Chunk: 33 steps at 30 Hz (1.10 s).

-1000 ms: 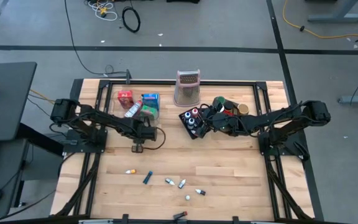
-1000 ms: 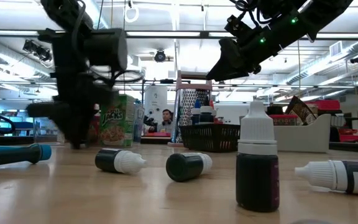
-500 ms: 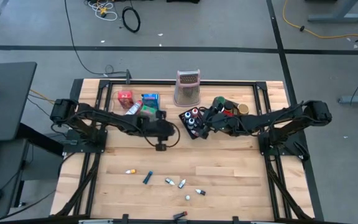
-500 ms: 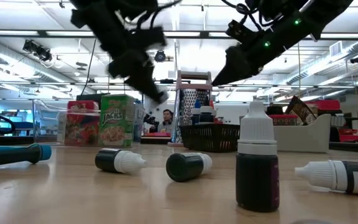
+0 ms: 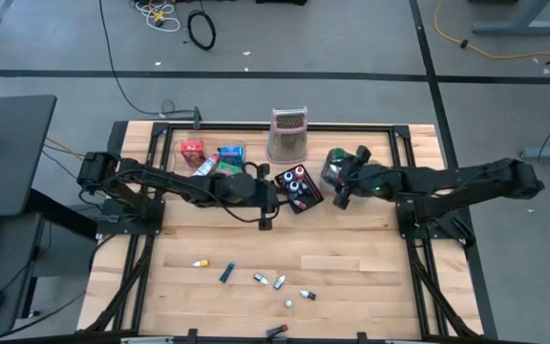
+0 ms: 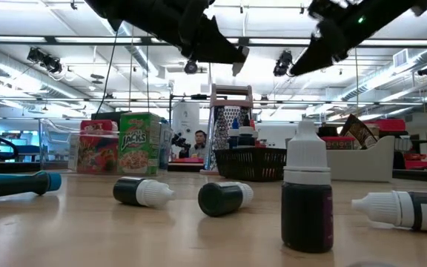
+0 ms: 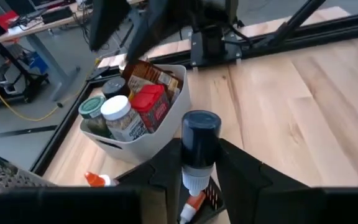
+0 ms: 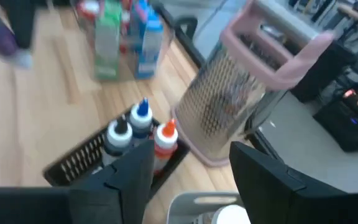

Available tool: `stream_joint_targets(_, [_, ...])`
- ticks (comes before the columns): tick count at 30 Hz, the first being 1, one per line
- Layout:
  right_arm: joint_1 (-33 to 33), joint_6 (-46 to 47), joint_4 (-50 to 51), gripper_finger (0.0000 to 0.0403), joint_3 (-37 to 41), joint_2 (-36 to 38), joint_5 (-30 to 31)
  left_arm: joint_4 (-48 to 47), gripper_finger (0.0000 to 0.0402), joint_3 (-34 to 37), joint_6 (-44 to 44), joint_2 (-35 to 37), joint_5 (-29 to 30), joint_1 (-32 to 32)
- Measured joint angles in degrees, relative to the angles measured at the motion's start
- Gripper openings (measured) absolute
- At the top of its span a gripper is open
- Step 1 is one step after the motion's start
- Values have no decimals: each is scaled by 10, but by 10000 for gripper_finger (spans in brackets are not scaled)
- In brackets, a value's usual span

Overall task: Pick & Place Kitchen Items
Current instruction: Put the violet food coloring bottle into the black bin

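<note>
Left gripper (image 7: 199, 186): fingers are clenching a small dark vial with a white nozzle (image 7: 199, 149), held nozzle-down between the 2 dark fingers; in the high view the gripper (image 5: 264, 222) is hovering just beside the black mesh basket (image 5: 297, 187).
Right gripper (image 5: 344, 198): jaws are standing apart with nothing between them, reaching over the grey bin (image 5: 337, 164).
Black mesh basket: small dropper bottles with black, blue and orange caps (image 8: 140, 127) are standing upright inside it.
Grey bin: round jars with green, white and dark lids (image 7: 107, 111) and a red-lidded container (image 7: 150, 104) are sitting in it, along with a brown packet.
Clear tray (image 5: 210, 160): red, green and blue cartons (image 6: 121, 142) are standing in it, at the table's far left side.
Metal grater with a pink handle (image 5: 288, 135): standing upright behind the basket.
Loose vials (image 5: 280, 283): several are lying on the near part of the wooden table (image 5: 370, 268), well apart from both grippers; 1 dark vial (image 6: 307, 194) is standing upright, the others are lying on their sides.
Blue marker-like tube (image 5: 227, 273): lying among the loose vials.
Background: a person (image 6: 199, 141) is sitting far behind the table.
</note>
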State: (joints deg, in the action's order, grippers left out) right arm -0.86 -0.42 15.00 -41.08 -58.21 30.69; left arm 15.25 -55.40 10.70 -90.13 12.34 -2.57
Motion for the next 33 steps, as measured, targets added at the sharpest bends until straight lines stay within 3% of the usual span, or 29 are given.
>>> stream_joint_targets(7, [0,61,-41,221,0,37,-2,49,98,1,-14,-24,1,0])
stream_joint_targets(12, [0,19,-53,221,-1,25,-2,131,101,-4,2,-101,33,0])
stream_joint_targets(16, [0,15,-57,221,-1,20,-9,130,104,-9,-16,-155,84,2])
stream_joint_targets(21, [0,15,-35,221,-1,20,-32,152,103,-13,-24,-208,87,2])
stream_joint_targets(33, [0,32,-35,221,-1,20,-33,147,148,-12,-30,-224,75,7])
